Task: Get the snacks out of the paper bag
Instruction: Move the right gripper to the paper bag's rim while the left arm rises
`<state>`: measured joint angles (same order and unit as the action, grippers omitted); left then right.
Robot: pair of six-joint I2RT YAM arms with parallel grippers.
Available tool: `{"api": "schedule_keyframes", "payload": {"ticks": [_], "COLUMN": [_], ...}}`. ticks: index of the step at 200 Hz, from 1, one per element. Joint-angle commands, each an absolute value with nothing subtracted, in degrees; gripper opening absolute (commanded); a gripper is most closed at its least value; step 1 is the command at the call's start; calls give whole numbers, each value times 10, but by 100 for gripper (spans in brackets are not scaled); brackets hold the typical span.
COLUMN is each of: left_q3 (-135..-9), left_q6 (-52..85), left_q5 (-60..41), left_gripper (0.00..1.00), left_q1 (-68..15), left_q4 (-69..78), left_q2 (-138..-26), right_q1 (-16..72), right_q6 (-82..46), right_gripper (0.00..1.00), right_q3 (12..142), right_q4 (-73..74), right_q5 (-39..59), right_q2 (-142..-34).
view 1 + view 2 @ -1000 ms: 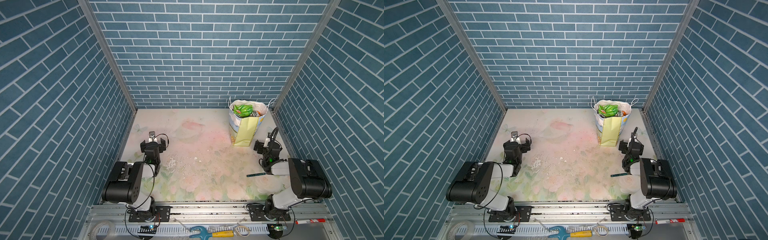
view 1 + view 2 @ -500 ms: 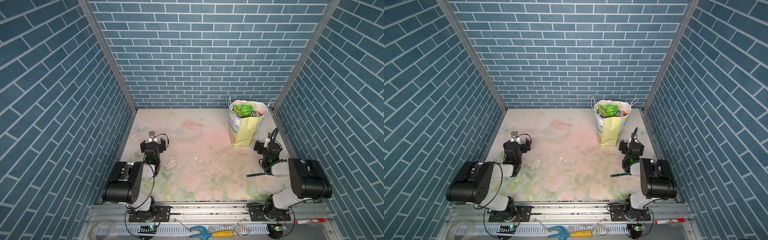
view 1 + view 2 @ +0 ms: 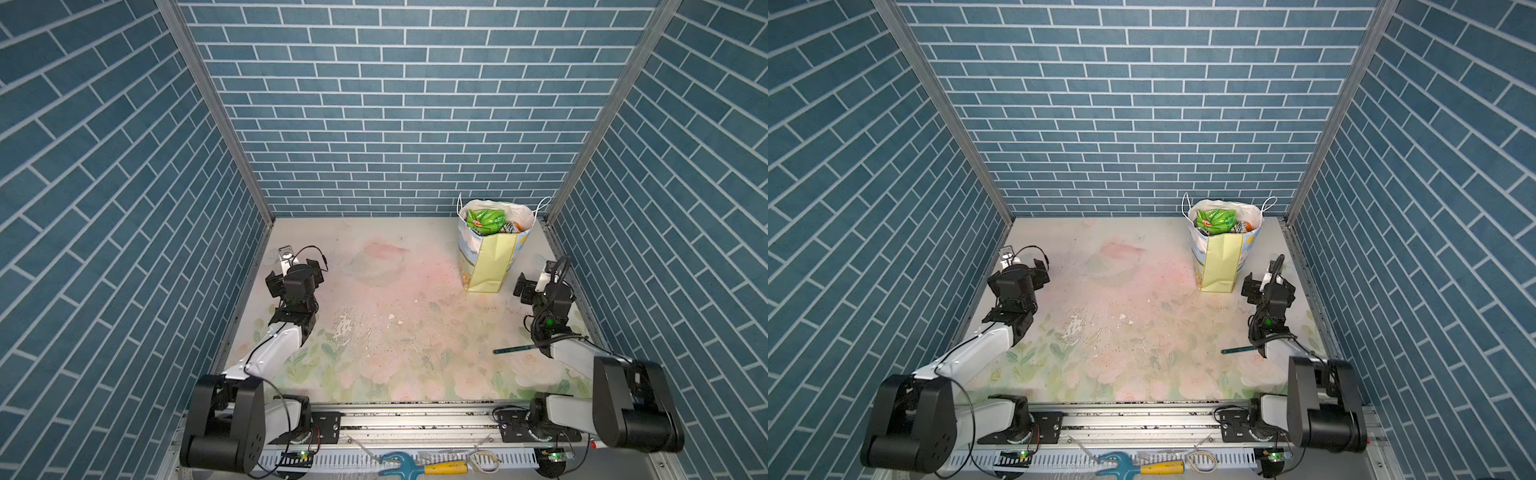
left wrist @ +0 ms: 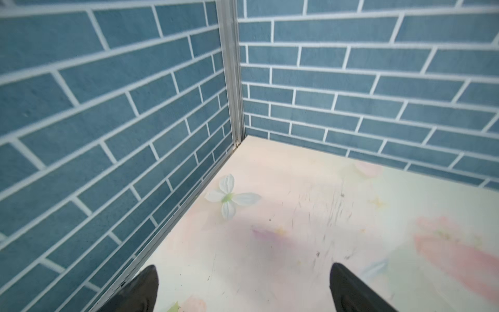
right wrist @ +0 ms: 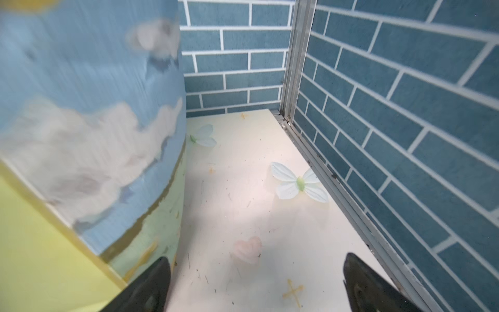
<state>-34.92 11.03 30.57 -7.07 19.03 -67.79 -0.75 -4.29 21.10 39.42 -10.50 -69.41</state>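
We see tall pastel sky-and-clouds paper bag [image 3: 487, 266] upright, far right on floral table [image 3: 395, 291]; green, orange crinkly snack packets [image 3: 485, 219] inside. Our left gripper [image 4: 243, 267] spread wide, empty. Right gripper [image 5: 258, 258] likewise, just beside bag.

Pale-yellow-sided, sky-and-clouds paper bag [image 3: 488, 257] holds a bright green packet [image 3: 484, 219]; teal brick-patterned walls [image 3: 395, 104], pastel floral table [image 3: 395, 332].

paper bag [image 3: 490, 262]: smooth matt paper | cord handles [image 3: 542, 206]: white cord | snacks [image 3: 484, 220]: glossy crinkled plastic | table [image 3: 395, 291]: matt printed sheet, scuffed, chipped in patches | walls [image 3: 395, 124]: matt, faintly grainy brick print | corner posts [image 3: 217, 108]: brushed metal | arms [image 3: 278, 345]: smooth white and black casing, slight sheen
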Motion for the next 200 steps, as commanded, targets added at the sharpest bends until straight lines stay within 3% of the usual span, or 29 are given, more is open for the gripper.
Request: {"api": "schedule_keyframes", "payload": {"ticks": [1, 30, 51, 83, 111, 134, 200], "left_q3": [-383, -445, -471, -509, -541, -548, -546], "left_q6": [182, 223, 241, 236, 231, 233, 232], "left_q5": [350, 343, 256, 204, 158, 122, 108], "left_gripper": [100, 99, 97, 98, 98, 98, 100], "left_q1": [-105, -148, -162, -196, -205, -207, -208], "left_q4": [14, -99, -146, -199, -230, -221, -209], "left_q2": [-664, -648, -637, -635, -641, -637, -630], "right_q1": [-6, -6, -6, -6, -6, -6, -6], "right_q6": [-78, -172, -215, -263, -286, -300, -296], "right_gripper": [99, 95, 86, 85, 84, 76, 74], "right_q3": [264, 362, 436, 526, 617, 706, 843], "right_q4": [273, 43, -105, -244, -312, -368, -367], "right_q5": [-87, -78, -32, 30, 108, 129, 93], "right_q2": [-628, -587, -581, -578, -611, -668, -815]}}
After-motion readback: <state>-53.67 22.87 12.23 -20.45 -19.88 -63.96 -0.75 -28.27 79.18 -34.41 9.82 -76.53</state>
